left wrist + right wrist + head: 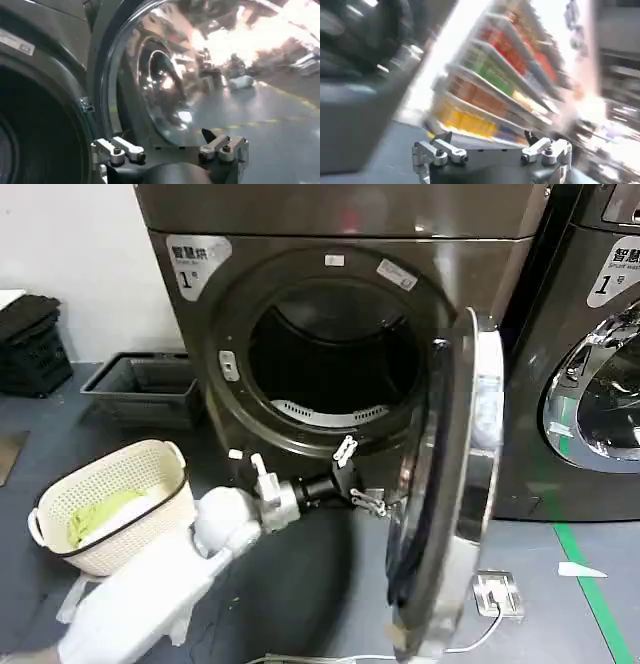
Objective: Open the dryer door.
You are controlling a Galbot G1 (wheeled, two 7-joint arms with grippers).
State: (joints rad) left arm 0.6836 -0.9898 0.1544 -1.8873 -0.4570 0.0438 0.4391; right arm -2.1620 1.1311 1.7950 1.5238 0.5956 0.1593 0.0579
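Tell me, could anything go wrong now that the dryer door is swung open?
Maybe. The left hand, open, sits in the gap between the dryer door and the drum opening, so the door swinging back could bump it. The cable and small device on the floor lie just under the door's edge and might snag.

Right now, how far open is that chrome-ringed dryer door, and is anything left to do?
Done: the round chrome-ringed dryer door stands swung well out, roughly edge-on in the head view, and the dark drum opening of the bronze-grey dryer is fully exposed. In hand: the left gripper, open, sits just inside the door, holding nothing. Left: probably only pulling that arm clear. The right gripper is open too.
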